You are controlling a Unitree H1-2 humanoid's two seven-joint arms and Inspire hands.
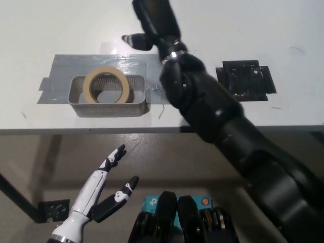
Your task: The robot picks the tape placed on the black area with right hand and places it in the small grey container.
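Observation:
A beige roll of tape point(105, 84) lies tilted in the small grey mesh container point(81, 106), resting on its rim. My black right hand point(153, 23) is lifted above and to the right of the container, near the top edge of the picture. It holds nothing, its thumb sticks out to the left, and its fingertips are cut off by the frame. The black area point(246, 81) on the table's right has nothing on it. My white left hand point(104, 192) rests open below the table's front edge at the lower left.
The container stands on a patch of grey tape point(63, 66) stuck to the white table point(228, 30). The table's front edge point(76, 130) runs across the middle of the picture, with floor below it.

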